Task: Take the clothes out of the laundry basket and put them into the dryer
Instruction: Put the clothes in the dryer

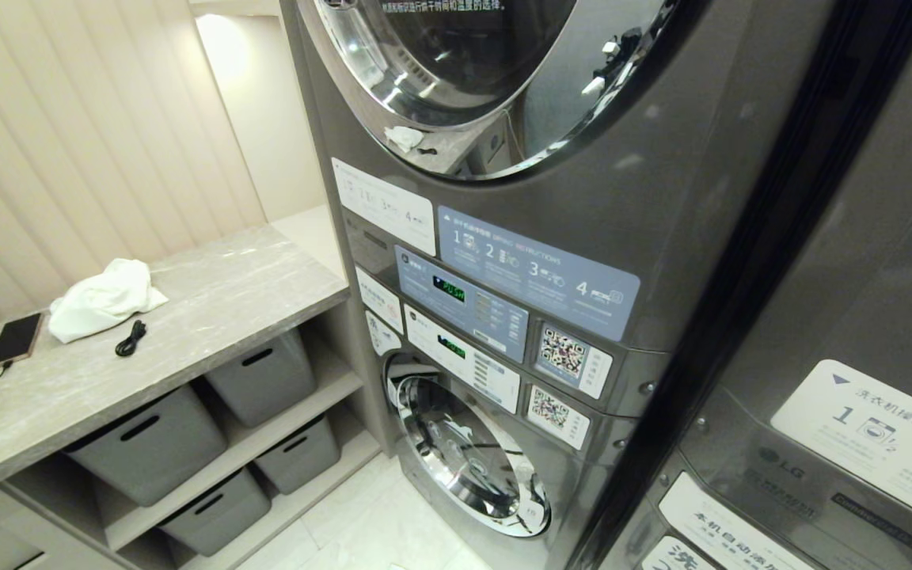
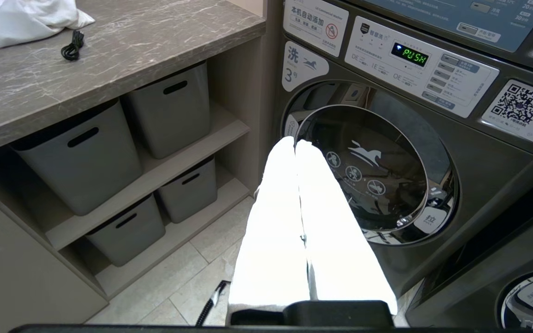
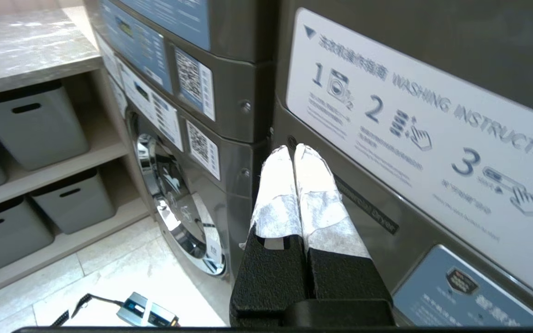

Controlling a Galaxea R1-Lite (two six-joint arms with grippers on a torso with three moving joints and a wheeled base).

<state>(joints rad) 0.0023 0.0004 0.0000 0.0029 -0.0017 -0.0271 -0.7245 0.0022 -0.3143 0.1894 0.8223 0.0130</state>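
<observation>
The dryer point(image 1: 662, 158) is the upper grey machine of the stack, and its round chrome-rimmed door point(image 1: 456, 55) fills the top of the head view. A white piece of clothing point(image 1: 104, 299) lies bunched on the marble counter point(image 1: 250, 277). The laundry basket is out of view. Neither arm shows in the head view. My left gripper point(image 2: 295, 141) is shut and empty, its white-wrapped fingers pointing at the lower washer door point(image 2: 373, 171). My right gripper point(image 3: 293, 149) is shut and empty, close to the seam between the two machine stacks.
A phone point(image 1: 15, 339) and a coiled black cable point(image 1: 131, 338) lie on the counter. Grey storage bins point(image 1: 151, 443) fill the shelves below. A second machine stack point(image 1: 860, 396) stands at the right. A small device with a cord point(image 3: 146, 312) lies on the tiled floor.
</observation>
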